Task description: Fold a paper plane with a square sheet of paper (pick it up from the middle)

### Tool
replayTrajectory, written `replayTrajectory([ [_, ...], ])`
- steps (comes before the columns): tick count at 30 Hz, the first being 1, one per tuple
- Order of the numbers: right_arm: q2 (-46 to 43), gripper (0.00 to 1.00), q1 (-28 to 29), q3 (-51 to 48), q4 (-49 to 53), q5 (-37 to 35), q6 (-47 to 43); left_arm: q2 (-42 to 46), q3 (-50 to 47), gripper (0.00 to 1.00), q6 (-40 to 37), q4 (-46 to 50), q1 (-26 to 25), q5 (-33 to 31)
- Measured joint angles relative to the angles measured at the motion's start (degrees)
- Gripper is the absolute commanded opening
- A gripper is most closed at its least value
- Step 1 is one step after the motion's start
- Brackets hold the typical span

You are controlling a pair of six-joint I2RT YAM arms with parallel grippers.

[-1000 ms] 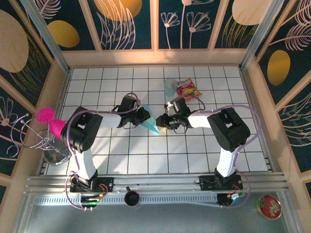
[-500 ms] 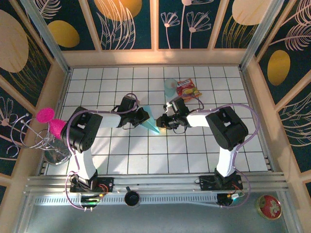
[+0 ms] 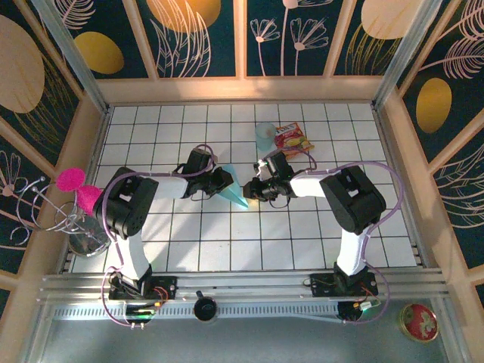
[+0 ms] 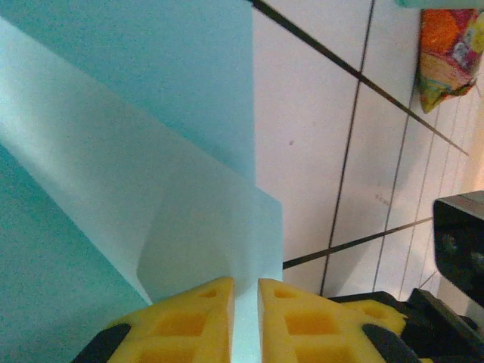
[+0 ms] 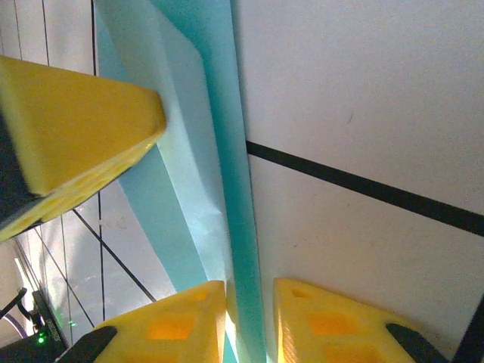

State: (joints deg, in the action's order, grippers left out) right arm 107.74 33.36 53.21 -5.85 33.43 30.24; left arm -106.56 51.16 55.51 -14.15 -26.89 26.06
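Paper plane (image 3: 235, 193), a slim teal dart, lies on the white tiled table (image 3: 227, 242) between the two arms, its tip pointing toward the near edge. From above, the left gripper (image 3: 224, 181) and right gripper (image 3: 249, 189) meet at it from either side, but their jaws are too small there to read. The left wrist camera fills that in: its gripper (image 4: 246, 318) has both yellow fingers almost together, slightly apart over a pale fold of the paper plane (image 4: 113, 151). The right wrist view shows its gripper (image 5: 249, 321) slightly open around the darker ridge of the paper plane (image 5: 189, 189). Behind sit the red-and-yellow snack packet (image 3: 292, 138) and, just beside it, the pale blue cup (image 3: 265, 134).
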Motion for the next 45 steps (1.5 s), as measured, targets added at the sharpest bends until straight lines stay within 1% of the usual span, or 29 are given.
replayTrajectory([
  [4,-0.9,0.30,0.9,-0.1,0.0,-0.4,-0.8,3.8,-1.4,0.22,0.0,0.7,0.0,-2.3],
  [10,-4.1,0.31,3.5,-0.1,0.2,-2.7,-3.3,9.7,-5.6,0.25,0.1,1.8,0.6,-7.2],
  [14,-4.4,0.32,4.7,-0.1,0.2,-4.0,-4.3,11.7,-8.1,0.32,0.7,2.1,0.8,-9.7],
  [20,-4.4,0.33,5.0,-0.1,0.2,-4.1,-4.5,12.0,-10.7,0.44,2.7,-0.1,0.8,-9.9],
  [23,-3.7,0.35,5.0,0.1,0.2,-3.9,-4.5,13.1,-12.0,0.46,3.8,-0.7,0.8,-10.8],
  [28,-1.8,0.36,5.0,0.5,0.1,-2.5,-4.5,18.2,-14.4,0.47,4.9,-0.6,1.4,-15.1],
  [31,-1.7,0.36,5.0,0.5,-0.5,-1.7,-4.4,20.8,-15.2,0.42,5.4,-0.7,1.8,-17.1],
  [33,-1.7,0.35,5.0,0.5,-1.3,-1.5,-4.4,21.7,-15.4,0.36,5.5,-0.7,1.8,-17.5],
  [38,-1.7,0.26,5.0,0.5,-2.1,-2.0,-4.2,21.5,-15.4,0.22,5.8,-2.9,1.7,-14.5],
  [42,-2.4,0.19,5.0,0.3,-1.6,-2.8,-3.9,20.5,-15.4,0.15,6.4,-4.4,0.0,-12.3],
  [45,-2.6,0.15,5.0,0.3,-0.9,-3.5,-3.8,20.2,-16.3,0.12,7.0,-6.0,-1.8,-10.8],
])
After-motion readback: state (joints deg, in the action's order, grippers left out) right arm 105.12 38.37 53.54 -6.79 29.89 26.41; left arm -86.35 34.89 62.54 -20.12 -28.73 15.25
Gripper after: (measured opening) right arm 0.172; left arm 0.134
